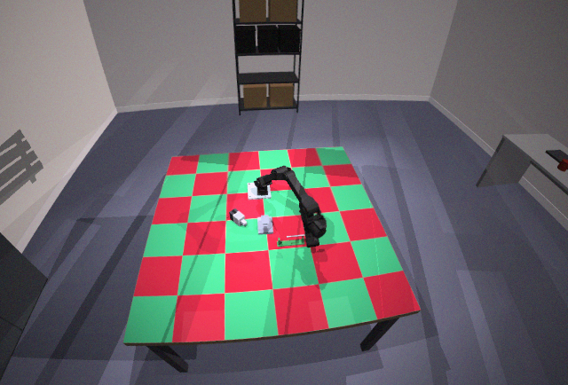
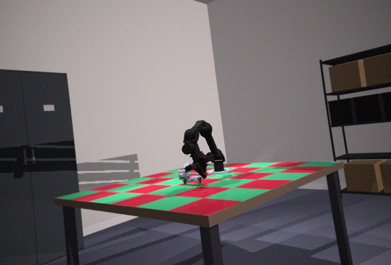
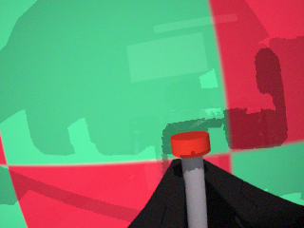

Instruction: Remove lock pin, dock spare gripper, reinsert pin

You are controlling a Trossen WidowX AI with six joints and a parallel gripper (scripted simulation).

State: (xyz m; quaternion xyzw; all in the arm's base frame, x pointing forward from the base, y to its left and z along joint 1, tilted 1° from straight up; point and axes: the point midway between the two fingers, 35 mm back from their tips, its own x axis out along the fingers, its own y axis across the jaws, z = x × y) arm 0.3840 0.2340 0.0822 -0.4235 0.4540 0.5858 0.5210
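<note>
We saw the black arm (image 1: 300, 197) reaching from its white base plate (image 1: 250, 195) across the checkered table (image 1: 248, 311) and bending down to the right of the other parts. Its gripper (image 1: 312, 239) was clenched on the lock pin (image 3: 197, 205): in the wrist view the grey shaft ran up between the dark fingers and ended in a red cap (image 3: 190, 143), which stood out over a green square near the seam with a red one. The pin was thus out of the socket, held in the jaws above the table top. In the top view a thin pale rod (image 1: 293, 237) showed just left of the gripper, above a small dark green strip (image 1: 290, 243) lying on the table; we could not tell what that strip was. The light grey mount (image 1: 264, 223) sat on the table to the left of the gripper, apart from it. The spare gripper (image 1: 238, 217), grey and white, lay a little further left, just beside the mount but not in it. A black shelf rack (image 1: 237, 51) with brown boxes stood against the far wall, and a dark cabinet (image 2: 31, 161) appeared in the exterior view.
</note>
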